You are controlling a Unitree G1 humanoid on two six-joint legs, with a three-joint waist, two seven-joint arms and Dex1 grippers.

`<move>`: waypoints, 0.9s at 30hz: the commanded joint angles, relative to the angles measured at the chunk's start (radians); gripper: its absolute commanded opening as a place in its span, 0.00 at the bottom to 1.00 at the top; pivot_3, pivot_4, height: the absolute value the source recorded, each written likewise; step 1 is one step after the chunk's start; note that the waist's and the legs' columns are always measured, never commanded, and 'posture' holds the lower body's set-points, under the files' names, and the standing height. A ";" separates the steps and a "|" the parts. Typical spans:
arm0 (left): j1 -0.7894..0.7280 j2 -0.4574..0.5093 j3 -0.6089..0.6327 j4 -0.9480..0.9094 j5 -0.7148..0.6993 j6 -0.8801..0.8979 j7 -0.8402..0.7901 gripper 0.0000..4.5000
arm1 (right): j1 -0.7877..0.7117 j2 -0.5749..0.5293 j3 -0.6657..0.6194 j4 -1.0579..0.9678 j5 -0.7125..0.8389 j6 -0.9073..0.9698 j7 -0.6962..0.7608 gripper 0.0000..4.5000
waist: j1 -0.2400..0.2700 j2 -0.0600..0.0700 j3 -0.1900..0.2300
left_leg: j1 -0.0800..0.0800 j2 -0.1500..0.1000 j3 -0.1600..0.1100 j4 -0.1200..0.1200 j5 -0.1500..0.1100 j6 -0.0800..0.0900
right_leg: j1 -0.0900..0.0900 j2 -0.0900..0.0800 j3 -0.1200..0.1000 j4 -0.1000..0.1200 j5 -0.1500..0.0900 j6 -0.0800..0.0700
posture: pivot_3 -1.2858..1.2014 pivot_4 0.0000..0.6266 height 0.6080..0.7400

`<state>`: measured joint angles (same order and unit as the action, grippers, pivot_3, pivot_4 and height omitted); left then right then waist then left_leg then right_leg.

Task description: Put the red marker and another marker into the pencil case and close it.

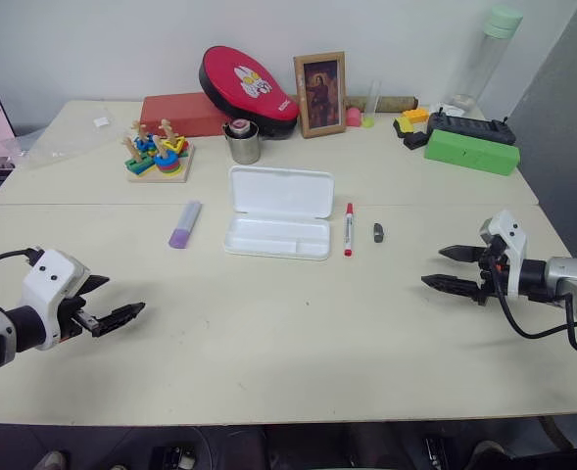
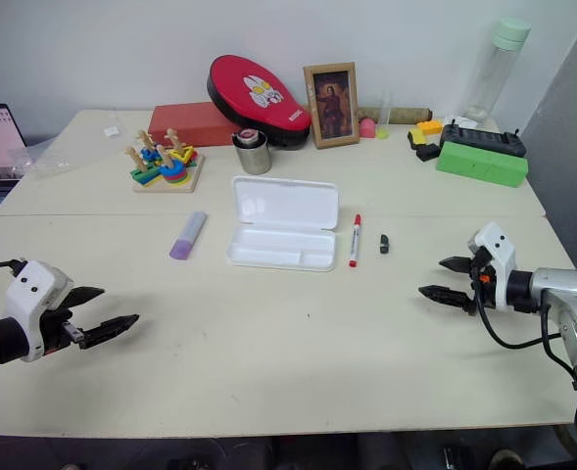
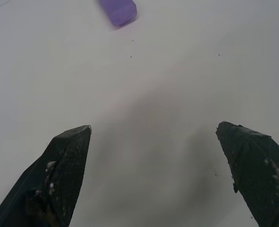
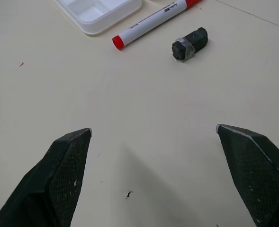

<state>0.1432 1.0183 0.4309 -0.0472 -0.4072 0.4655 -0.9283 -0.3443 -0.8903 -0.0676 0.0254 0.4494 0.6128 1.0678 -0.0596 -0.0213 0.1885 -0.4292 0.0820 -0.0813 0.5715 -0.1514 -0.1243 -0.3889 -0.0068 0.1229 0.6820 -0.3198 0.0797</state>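
We have the flat white plastic pencil case (image 1: pixel 279 211) lying open in the middle of the pale worktop (image 1: pixel 268 333), its lid folded back toward the far side and its tray empty. The slim white-barrelled red marker (image 1: pixel 348 228) lies just beside the case on the right-arm side, roughly parallel to the tray's short edge, with a small dark grey clip-like object (image 1: pixel 378 232) near it on the outer side. The short, thick lilac-purple marker (image 1: pixel 184 223) lies on the other side of the case, a little apart from it. Our left gripper (image 1: pixel 112 315) hangs over bare worktop well short of the purple marker, jaws released and empty; our right gripper (image 1: pixel 456 268) is likewise spread wide and empty, well apart from the red marker. Nothing is in the case yet, so we judge the step in hand to be the first reach. To do it well, we should bring the right jaws down across the red marker's barrel near its middle, straddling it squarely, and keep clear of the grey clip and the tray's edge. The pen looks light and round, so it could roll if nudged by one finger before the other; closing evenly from both sides should prevent that.
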 commanded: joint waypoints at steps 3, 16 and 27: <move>-0.002 0.012 0.039 -0.037 -0.007 0.031 -0.013 1.00 | -0.028 -0.018 -0.012 -0.020 -0.009 -0.009 0.013 0.99 | 0.000 0.000 0.000 | 0.000 0.000 0.000 0.000 0.000 0.000 | 0.000 0.000 0.000 0.000 0.000 0.000 | 0.52 0.24 1.00; 0.019 -0.019 0.027 -0.093 -0.004 0.065 -0.005 1.00 | -0.028 -0.022 0.000 -0.039 -0.004 0.016 0.032 0.99 | 0.001 0.000 0.000 | 0.000 0.000 0.000 0.001 0.000 0.001 | 0.000 0.000 0.000 0.000 0.001 0.000 | 0.52 0.24 1.00; 0.009 -0.020 0.036 -0.078 -0.003 0.062 -0.003 1.00 | -0.041 -0.003 0.004 -0.046 0.006 0.022 0.033 0.99 | 0.001 0.000 0.000 | 0.000 0.000 0.000 0.001 0.000 0.001 | 0.000 0.000 0.000 0.000 0.001 0.000 | 0.52 0.24 1.00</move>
<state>0.1639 0.9936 0.4334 -0.1165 -0.4108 0.5377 -0.9298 -0.3652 -0.8913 -0.0537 0.0136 0.4434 0.6348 1.0903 -0.0590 -0.0213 0.1885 -0.4293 0.0820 -0.0811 0.5724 -0.1518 -0.1236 -0.3885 -0.0068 0.1229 0.6822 -0.3185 0.0793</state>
